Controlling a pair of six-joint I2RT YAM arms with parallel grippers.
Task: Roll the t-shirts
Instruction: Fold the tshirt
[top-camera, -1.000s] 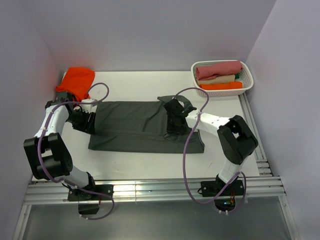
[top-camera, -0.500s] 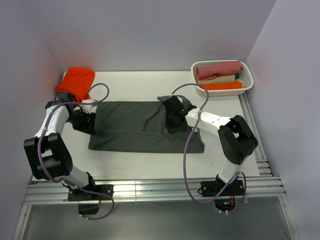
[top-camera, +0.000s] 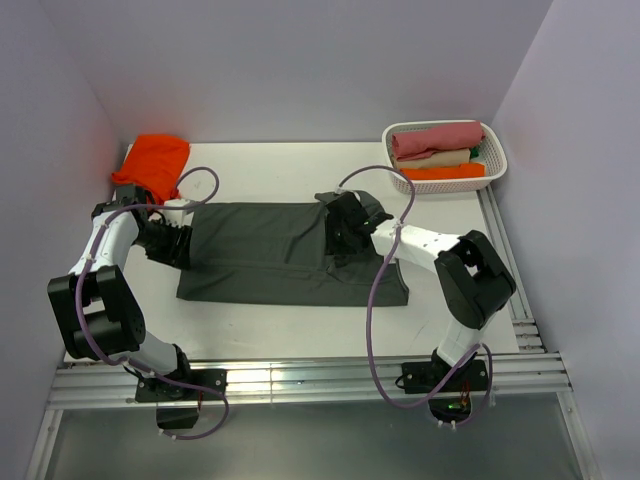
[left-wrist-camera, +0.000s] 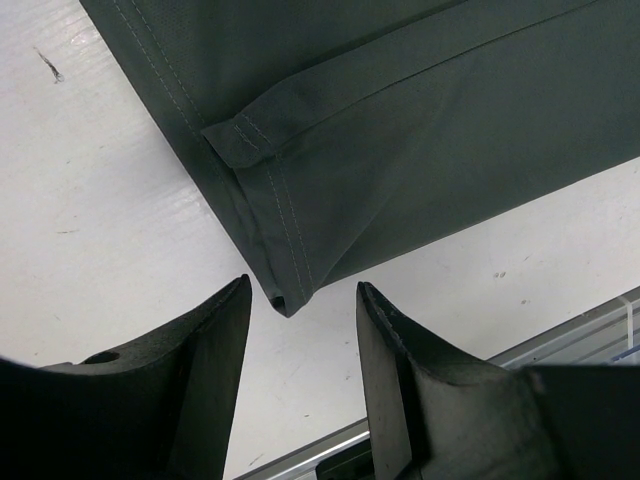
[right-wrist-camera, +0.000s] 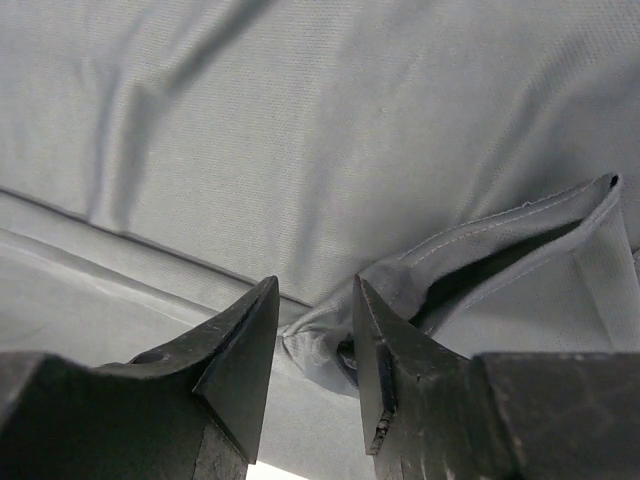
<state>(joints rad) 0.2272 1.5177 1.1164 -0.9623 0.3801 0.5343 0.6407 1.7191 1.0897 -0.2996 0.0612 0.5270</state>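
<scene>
Charcoal t-shirt (top-camera: 265, 255) spread flat across the middle of the desk (top-camera: 290, 335), one layer folded over along its length. Orange t-shirt (top-camera: 155, 160) bunched in the far left corner. Left end effector (left-wrist-camera: 303, 285) released, jaws parted on either side of a hem corner at the shirt's left end. Right end effector (right-wrist-camera: 315, 282) released at the right end, a puckered fold between its parted jaws.
</scene>
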